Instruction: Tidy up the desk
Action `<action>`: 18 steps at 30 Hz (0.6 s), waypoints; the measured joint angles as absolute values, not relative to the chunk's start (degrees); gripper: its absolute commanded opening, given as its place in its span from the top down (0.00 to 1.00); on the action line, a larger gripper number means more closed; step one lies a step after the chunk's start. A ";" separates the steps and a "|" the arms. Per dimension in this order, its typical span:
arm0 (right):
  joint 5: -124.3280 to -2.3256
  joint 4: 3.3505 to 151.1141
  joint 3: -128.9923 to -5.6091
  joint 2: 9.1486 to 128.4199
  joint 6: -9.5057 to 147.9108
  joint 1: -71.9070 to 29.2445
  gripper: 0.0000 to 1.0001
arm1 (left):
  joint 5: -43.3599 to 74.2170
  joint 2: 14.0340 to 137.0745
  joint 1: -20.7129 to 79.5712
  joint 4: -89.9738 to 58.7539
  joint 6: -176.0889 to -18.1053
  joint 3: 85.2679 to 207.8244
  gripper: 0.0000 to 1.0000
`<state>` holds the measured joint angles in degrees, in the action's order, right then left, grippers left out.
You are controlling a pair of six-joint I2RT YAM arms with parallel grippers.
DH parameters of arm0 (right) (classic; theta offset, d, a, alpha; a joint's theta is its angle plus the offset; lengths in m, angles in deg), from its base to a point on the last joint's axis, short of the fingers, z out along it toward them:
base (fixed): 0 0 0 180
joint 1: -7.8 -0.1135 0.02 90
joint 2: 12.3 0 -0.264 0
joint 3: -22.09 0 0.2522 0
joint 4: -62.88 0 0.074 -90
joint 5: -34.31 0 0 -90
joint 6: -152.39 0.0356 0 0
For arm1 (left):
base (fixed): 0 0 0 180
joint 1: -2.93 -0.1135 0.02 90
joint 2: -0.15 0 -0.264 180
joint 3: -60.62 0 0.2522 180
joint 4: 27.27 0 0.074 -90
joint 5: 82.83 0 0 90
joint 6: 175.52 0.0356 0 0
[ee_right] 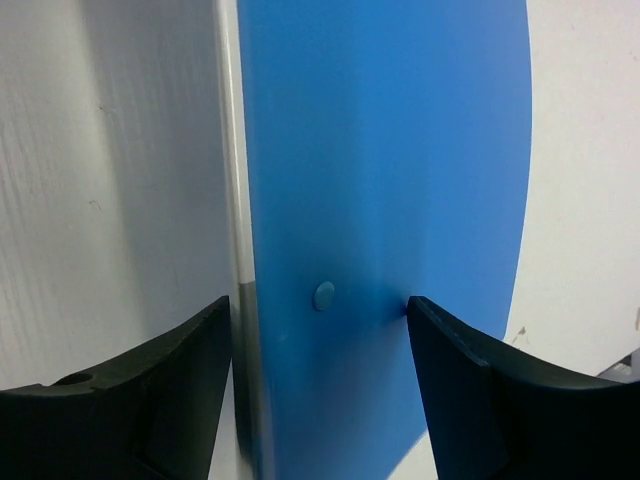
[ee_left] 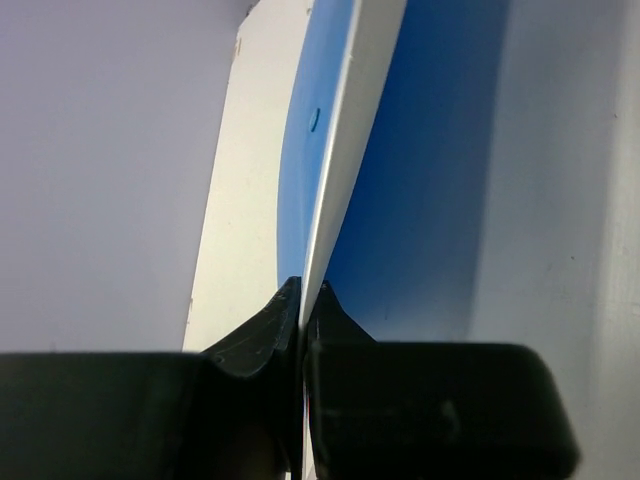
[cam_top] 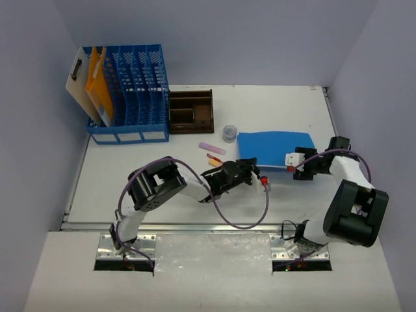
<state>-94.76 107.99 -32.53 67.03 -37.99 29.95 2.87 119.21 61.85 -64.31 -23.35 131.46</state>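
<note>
Your left pincer (ee_left: 303, 292) is clamped on the near-left corner of the thin blue plastic folder (cam_top: 273, 148). Your right pincer (ee_right: 318, 318) stands apart, astride its edge. It looks light, floppy, slick: support both corners.

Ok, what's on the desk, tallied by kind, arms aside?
Organizers: 2 (blue mesh file rack, dark-brown wooden tray)
Folders: 2 (blue folder, orange folder)
Clipboard: 1
Small clear container: 1
Pink stick: 1
Small yellow-and-red item: 1
Total on the desk: 8
</note>
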 measured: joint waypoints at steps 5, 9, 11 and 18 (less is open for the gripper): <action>-95.08 106.18 -32.16 66.62 -39.78 30.08 0.32 | 3.29 117.53 61.71 -62.63 -26.43 133.20 1.00; -95.39 104.54 -32.20 66.92 -39.54 30.67 0.46 | 4.27 115.10 61.47 -62.11 -27.32 132.24 1.00; -96.44 104.28 -32.42 67.51 -39.45 31.28 0.64 | 4.99 113.99 61.39 -62.17 -27.54 131.15 1.00; -100.04 101.70 -33.03 66.31 -42.32 31.87 0.99 | 7.31 111.39 61.01 -66.74 -26.27 128.86 0.45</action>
